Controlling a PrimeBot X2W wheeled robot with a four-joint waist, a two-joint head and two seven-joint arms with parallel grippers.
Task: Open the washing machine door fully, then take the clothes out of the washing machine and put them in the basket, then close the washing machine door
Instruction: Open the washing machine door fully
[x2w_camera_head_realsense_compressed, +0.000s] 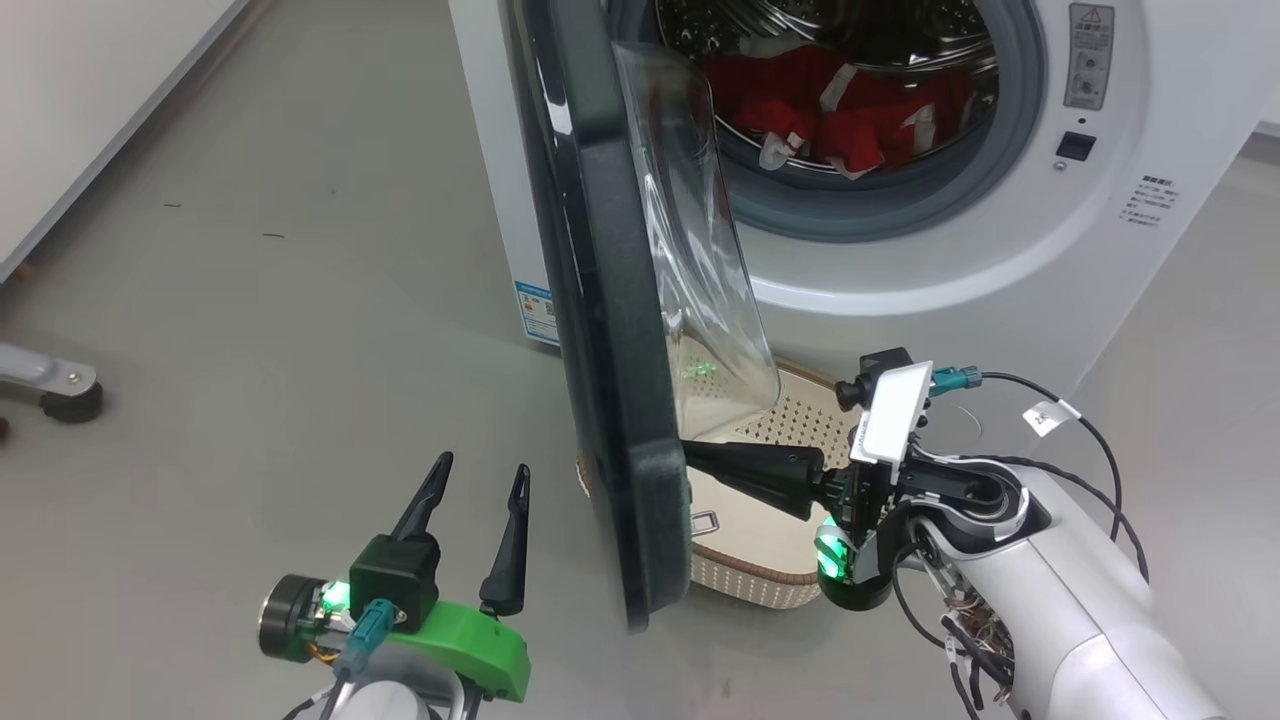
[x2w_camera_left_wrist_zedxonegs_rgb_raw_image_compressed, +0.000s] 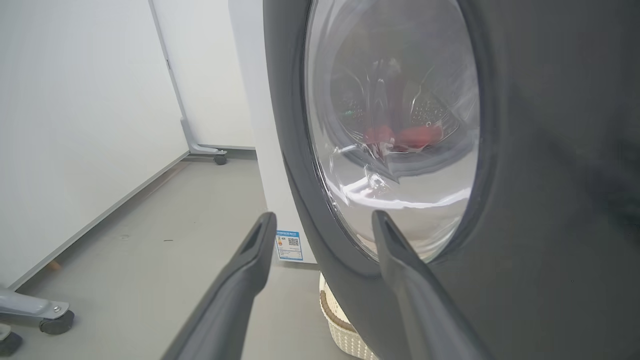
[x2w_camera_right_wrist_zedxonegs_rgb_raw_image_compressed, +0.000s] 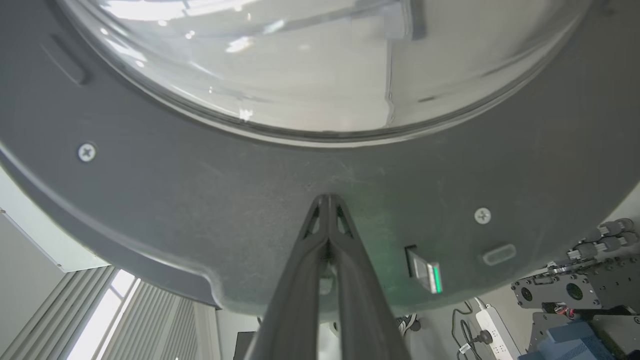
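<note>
**At the machine (x2w_camera_head_realsense_compressed: 1000, 260) front: door (x2w_camera_head_realsense_compressed: 600, 350) partly open**

I see a blue label (x2w_camera_head_realsense_compressed: 537, 312) on the side. Its print and the grey sticker's (x2w_camera_head_realsense_compressed: 1088, 40) are too small to read. The door's rim is matte and dark, its glass (x2w_camera_head_realsense_compressed: 700, 250) clear and bulging. My right gripper (x2w_camera_head_realsense_compressed: 695, 455), fingers (x2w_camera_right_wrist_zedxonegs_rgb_raw_image_compressed: 300, 280) pressed together and empty, touches the rim's inner face. My left gripper (x2w_camera_head_realsense_compressed: 480, 465), spread wide, holds nothing. Red clothes (x2w_camera_head_realsense_compressed: 850, 110) lie in the perforated drum (x2w_camera_head_realsense_compressed: 720, 20). The cream basket (x2w_camera_head_realsense_compressed: 760, 570) sits beneath the door.
</note>
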